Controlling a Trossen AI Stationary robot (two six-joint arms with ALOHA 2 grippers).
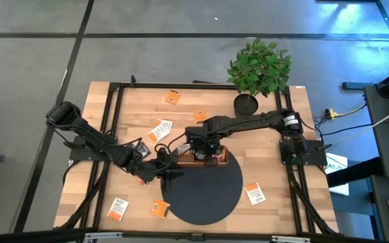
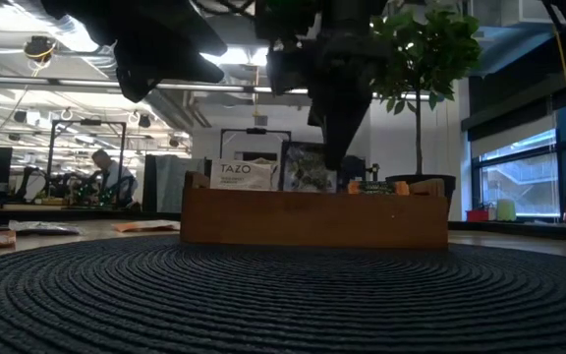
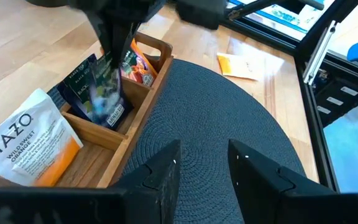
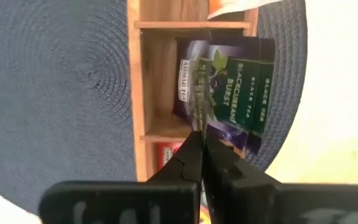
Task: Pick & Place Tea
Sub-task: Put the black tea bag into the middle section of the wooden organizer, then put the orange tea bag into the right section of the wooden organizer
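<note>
Step in hand: the right gripper (image 4: 199, 140) is lowering a dark blackcurrant sachet (image 4: 213, 84) into the middle compartment of the wooden tray (image 4: 137, 93), by my reading.
Doing it well: keep the sachet upright and square to the dividers, sink it behind the dark sachets already standing there, and let go only once its lower edge is well inside, so it does not tip out over the wall.
Right jaws: clenched, pinching the sachet by one edge; the rest of it hangs past the fingertips, over the middle compartment.
Sachet against tray: inside the walls as seen from the wrist; whether it touches the floor I cannot tell.
Left gripper (image 3: 202, 163): released, holding nothing, waiting over the dark round mat (image 3: 229, 118) just left of the tray.
Other tea: a white-and-orange Tazo sachet (image 3: 27, 143) stands in the end compartment nearest the left arm; loose orange sachets (image 1: 172, 97) lie on the table (image 1: 289, 196) around the mat.
</note>
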